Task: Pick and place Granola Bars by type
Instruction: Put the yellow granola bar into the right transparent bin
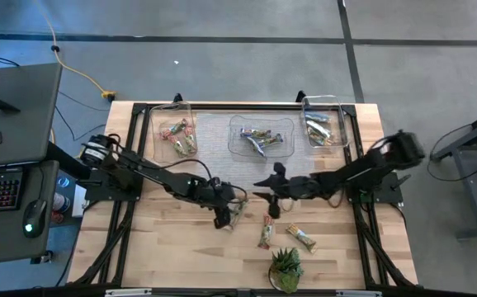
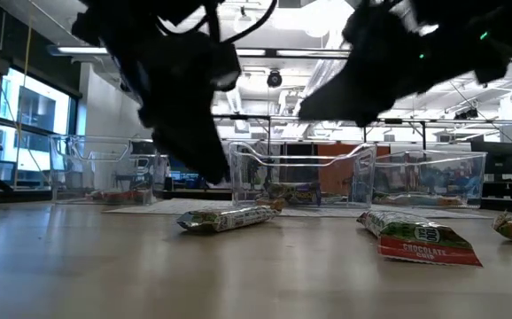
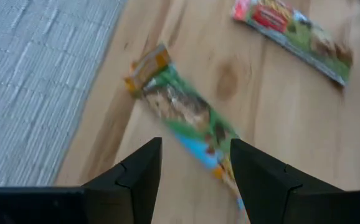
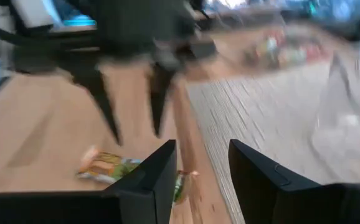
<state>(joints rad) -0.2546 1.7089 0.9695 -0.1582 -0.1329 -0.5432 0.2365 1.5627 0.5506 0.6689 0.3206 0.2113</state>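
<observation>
The left claw point(image 3: 192, 171) is hovering with fingers apart, empty, directly above a shiny green-and-tan wrapped granola bar point(image 3: 189, 118) lying flat on the pale wooden bench point(image 3: 279, 124).

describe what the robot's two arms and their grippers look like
Both arms are dark, nearly black, jointed links with black cables looped along them. The left gripper and right gripper each end in two flat, dark, tapering fingers. A silver-banded joint sits near the left arm's base.

Two dark jointed arms, black cables, wedge-shaped black fingers point(image 3: 136, 177)
</observation>
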